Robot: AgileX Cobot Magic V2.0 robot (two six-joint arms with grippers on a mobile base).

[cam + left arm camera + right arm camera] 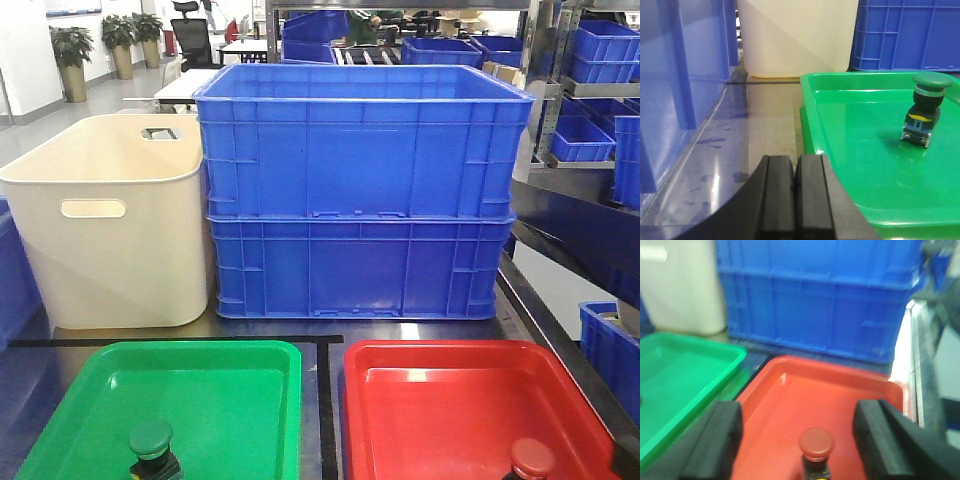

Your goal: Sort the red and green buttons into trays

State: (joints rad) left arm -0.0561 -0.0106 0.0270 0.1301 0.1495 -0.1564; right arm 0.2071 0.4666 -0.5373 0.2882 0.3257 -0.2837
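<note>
Two push buttons are recorded. One green button (pixel 151 446) is stood upright, cap uppermost and long axis vertical, in the green tray (pixel 90 400). One red button (pixel 530 460) is stood likewise in the red tray (pixel 440 370). Both trays are laid side by side on the dark surface (pixel 765 120).

Left gripper (pixel 795 200): fingers pressed together, nothing held. Right gripper (pixel 800 440): spread wide, short of the red button without contact.

Behind are set two stacked blue crates (pixel 360 190) and one cream tub (pixel 110 220).

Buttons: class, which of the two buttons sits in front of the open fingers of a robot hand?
The red button, standing in the red tray: the right hand is short of it with fingers spread. The green button stands apart from the shut left hand.
</note>
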